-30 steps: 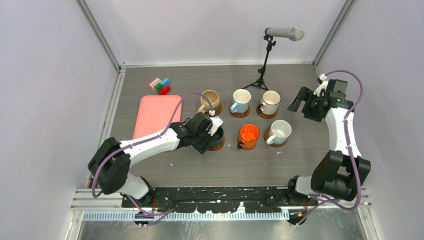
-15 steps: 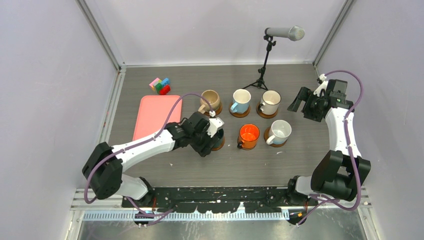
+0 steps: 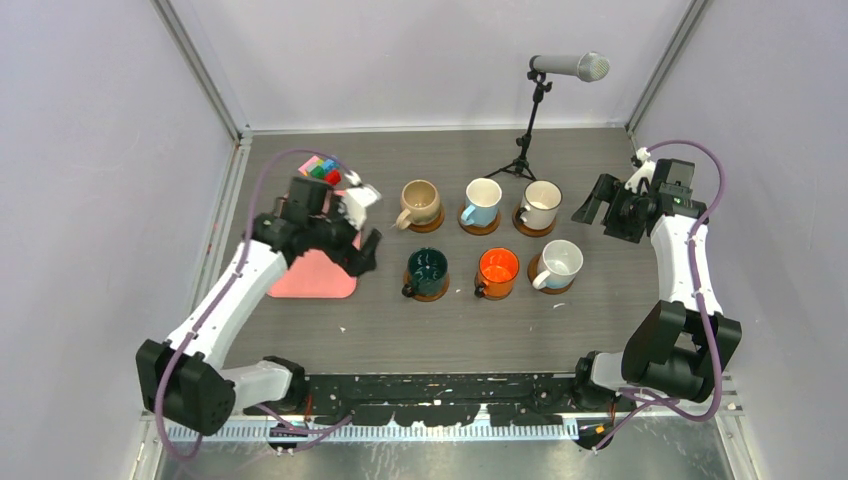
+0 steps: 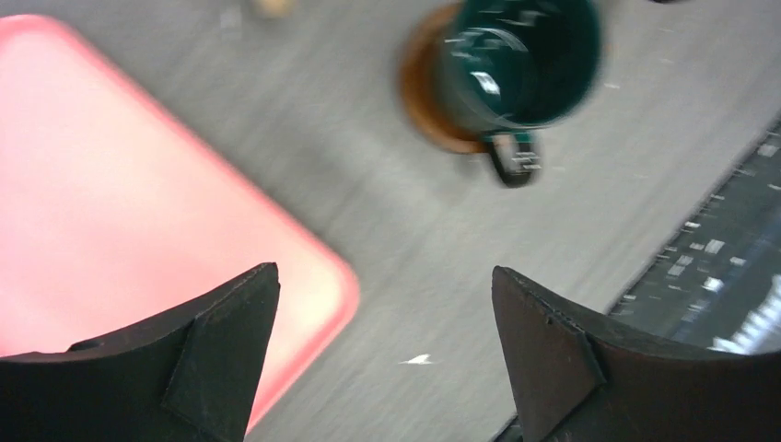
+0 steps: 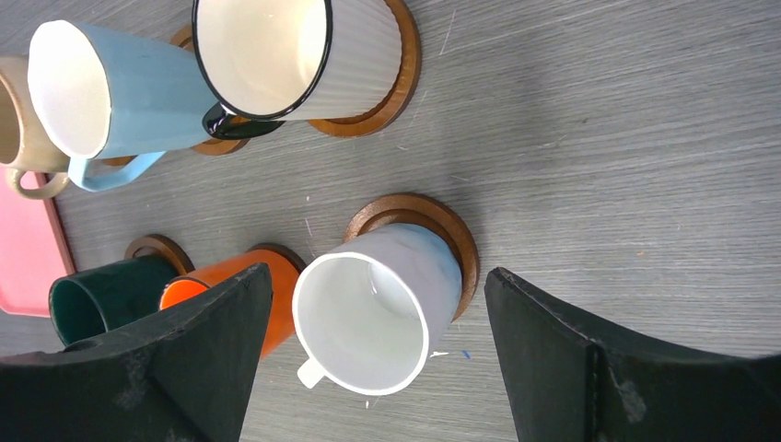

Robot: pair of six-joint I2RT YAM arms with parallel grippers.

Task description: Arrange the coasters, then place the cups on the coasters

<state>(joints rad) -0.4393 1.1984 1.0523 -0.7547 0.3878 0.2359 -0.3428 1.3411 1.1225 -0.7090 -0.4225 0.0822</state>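
Note:
Several cups stand in two rows, each on a brown coaster. The back row holds the beige cup [image 3: 420, 202], the light blue cup [image 3: 483, 202] and the cream cup [image 3: 541, 205]. In front stand the dark green cup [image 3: 426, 271], the orange cup [image 3: 497, 270] and the white cup [image 3: 558, 264]. My left gripper [image 3: 365, 225] hangs open and empty over the pink tray's near right corner, left of the dark green cup [image 4: 520, 60] on its coaster [image 4: 422, 97]. My right gripper [image 3: 590, 205] is open and empty right of the cream cup. Its wrist view looks down on the white cup [image 5: 378, 299] and coaster [image 5: 405, 204].
A pink tray [image 3: 320, 275] lies at the left, with small coloured toy blocks [image 3: 322, 170] behind it. A microphone on a tripod [image 3: 530, 120] stands at the back behind the cups. The black arm-base rail [image 4: 709, 267] runs along the near edge.
My left gripper opened, let go of the dark green cup on its coaster, and swung back left and up over the pink tray. The right arm has not moved.

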